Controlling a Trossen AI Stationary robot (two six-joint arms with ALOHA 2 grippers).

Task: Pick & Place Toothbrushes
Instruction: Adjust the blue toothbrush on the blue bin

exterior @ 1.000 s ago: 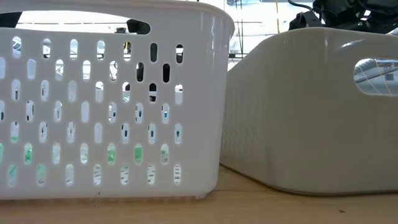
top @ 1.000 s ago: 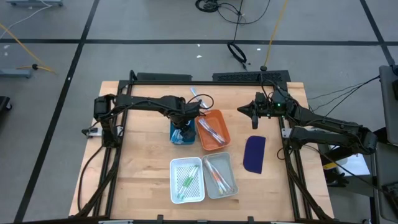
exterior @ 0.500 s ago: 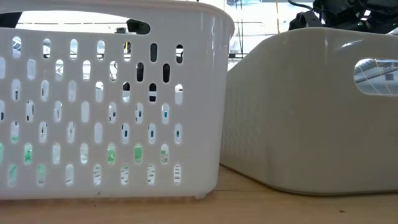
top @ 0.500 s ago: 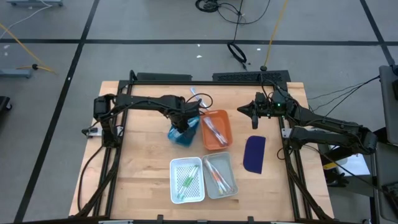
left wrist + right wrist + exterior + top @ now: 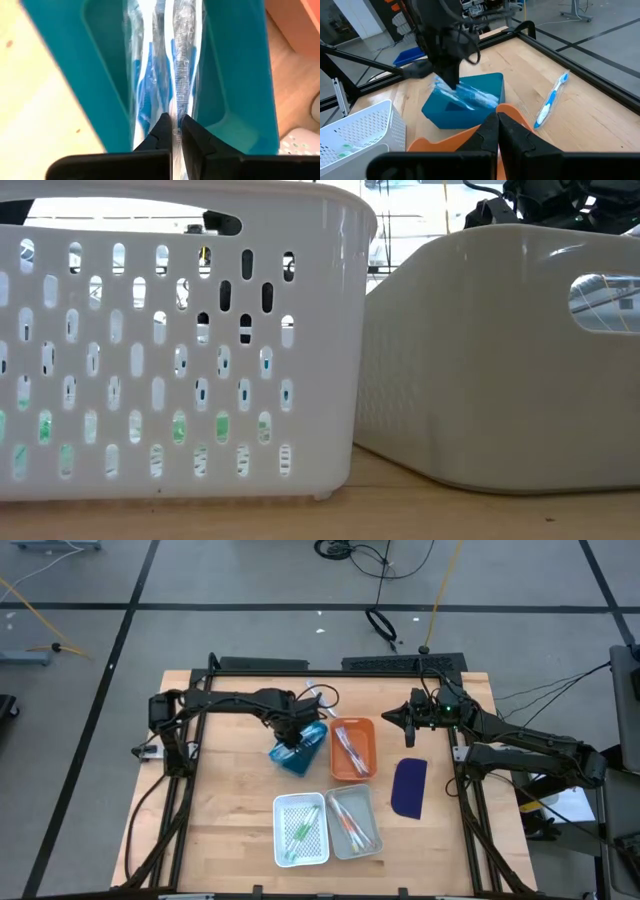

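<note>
Two fingers nearly together — left gripper (image 5: 173, 131) pinches a wrapped toothbrush (image 5: 181, 75) — over teal bin (image 5: 240, 85).

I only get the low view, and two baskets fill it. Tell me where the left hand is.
Observer: The left hand is down in the blue bin.
Operator: Report what it holds.
Observer: It is shut on a wrapped blue toothbrush inside that bin.
Operator: Now give me the right hand.
Observer: The right hand hangs shut and empty, off to the right of the orange tray.
</note>
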